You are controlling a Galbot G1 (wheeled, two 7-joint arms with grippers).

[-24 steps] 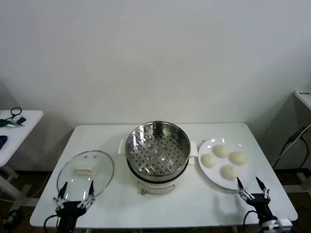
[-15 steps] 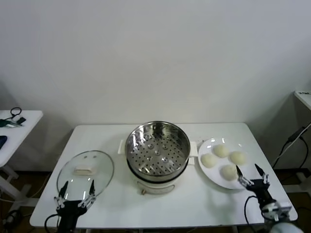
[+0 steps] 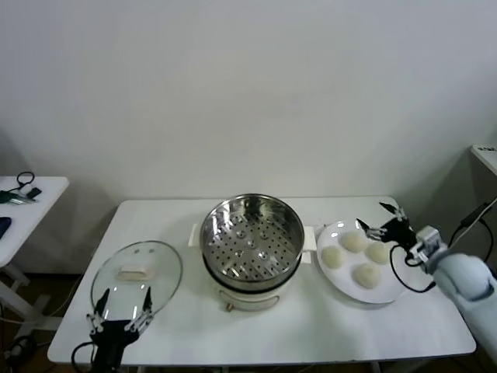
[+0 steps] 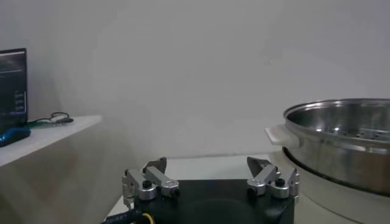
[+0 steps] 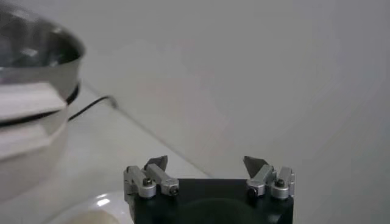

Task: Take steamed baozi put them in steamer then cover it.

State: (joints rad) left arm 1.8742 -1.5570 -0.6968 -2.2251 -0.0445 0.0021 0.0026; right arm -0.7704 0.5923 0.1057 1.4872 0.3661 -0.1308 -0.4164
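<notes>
Head view: right end effector overlaps 1 steamed baozi.

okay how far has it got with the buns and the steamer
Nothing is done yet: the steamer holds no buns. All four baozi sit on the plate. The right gripper, jaws open, is over them. The cover lies on the table near the parked left gripper.

Four steamed baozi, one plate, one steamer, one cover, two grippers.
</notes>
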